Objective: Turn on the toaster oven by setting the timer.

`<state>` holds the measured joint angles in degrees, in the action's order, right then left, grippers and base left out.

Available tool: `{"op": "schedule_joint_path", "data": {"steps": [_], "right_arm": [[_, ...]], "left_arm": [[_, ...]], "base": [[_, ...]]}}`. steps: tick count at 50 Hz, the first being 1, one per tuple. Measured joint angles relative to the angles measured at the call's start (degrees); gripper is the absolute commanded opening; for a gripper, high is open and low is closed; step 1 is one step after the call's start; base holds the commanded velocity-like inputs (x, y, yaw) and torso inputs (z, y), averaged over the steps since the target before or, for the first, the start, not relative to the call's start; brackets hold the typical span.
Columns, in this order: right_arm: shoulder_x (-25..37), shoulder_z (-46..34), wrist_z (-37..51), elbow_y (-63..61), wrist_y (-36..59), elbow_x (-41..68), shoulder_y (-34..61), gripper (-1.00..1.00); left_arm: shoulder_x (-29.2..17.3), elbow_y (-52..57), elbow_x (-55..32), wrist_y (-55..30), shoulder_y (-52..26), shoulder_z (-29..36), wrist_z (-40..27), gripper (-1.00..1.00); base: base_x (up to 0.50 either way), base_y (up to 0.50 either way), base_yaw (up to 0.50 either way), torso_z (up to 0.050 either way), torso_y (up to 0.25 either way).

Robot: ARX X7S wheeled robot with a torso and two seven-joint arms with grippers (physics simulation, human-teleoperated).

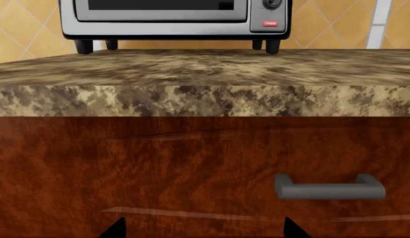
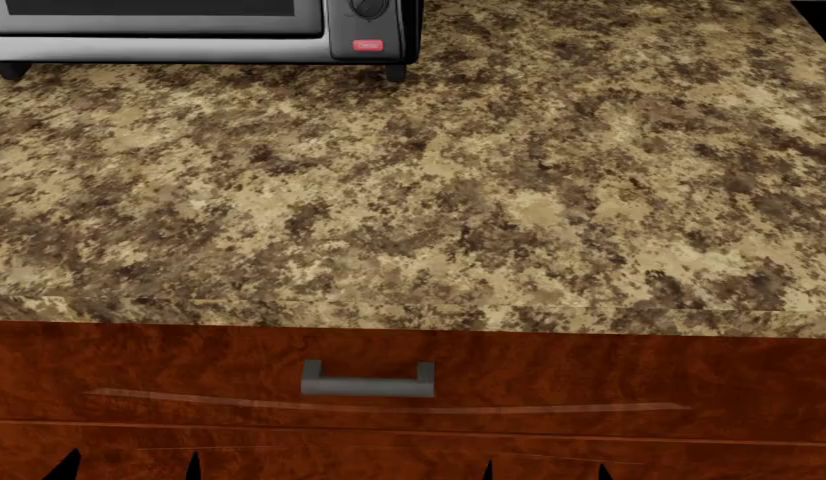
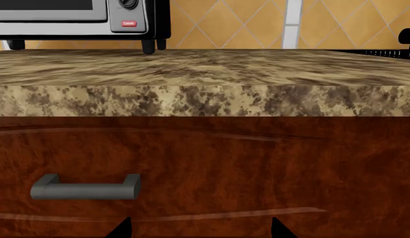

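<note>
**risks while both arms are low and the oven is far back**

the toaster oven (image 2: 200,30) is seen at the back left corner of the bench (image 2: 520,200), well apart from the front edge. only its lower part is in view. a round black dial (image 2: 369,8) is cut off at the top of the head view, above the red button (image 2: 368,45); whether it is the timer cannot be told from so little of it.

the left gripper (image 1: 201,229) and the right gripper (image 3: 199,228) are seen only as dark fingertips, spread apart with nothing between them, so both are judged released. both are held below the front edge, facing the drawer front (image 2: 587,380) near the drawer handle (image 2: 368,380).

several slips are judged possible:
- the bench's front edge could be struck if an arm is raised too close to it.
- the drawer handle could be snagged by a fingertip.
- the wrong control could be turned or pressed, since the controls are close together.
- the oven could be pushed back if the dial is met off-centre.
</note>
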<state>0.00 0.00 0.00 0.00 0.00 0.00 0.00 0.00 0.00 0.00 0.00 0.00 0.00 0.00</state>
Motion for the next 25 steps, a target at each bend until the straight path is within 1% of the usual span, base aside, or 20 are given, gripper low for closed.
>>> {"op": "schedule_joint_path", "data": {"steps": [9, 15, 25], "right_arm": [[1.0, -1.1, 0.7, -0.6, 0.8, 1.3, 0.0, 1.00], [1.8, -2.2, 1.9, -1.8, 1.9, 1.5, 0.0, 1.00], [3.1, -3.7, 3.8, -5.6, 4.7, 1.6, -0.5, 1.00]], "left_arm": [[-1.0, -0.3, -1.1, 0.3, 0.0, 1.1, -1.1, 1.00], [-1.9, 0.5, -1.6, -0.3, 0.2, 1.8, -2.1, 1.00], [-3.5, 5.0, -2.4, -3.2, 1.3, 2.5, -3.9, 1.00]], "base": [[0.00, 0.00, 0.00, 0.003, 0.001], [0.00, 0.00, 0.00, 0.050, 0.051], [0.00, 0.00, 0.00, 0.050, 0.054]]}}
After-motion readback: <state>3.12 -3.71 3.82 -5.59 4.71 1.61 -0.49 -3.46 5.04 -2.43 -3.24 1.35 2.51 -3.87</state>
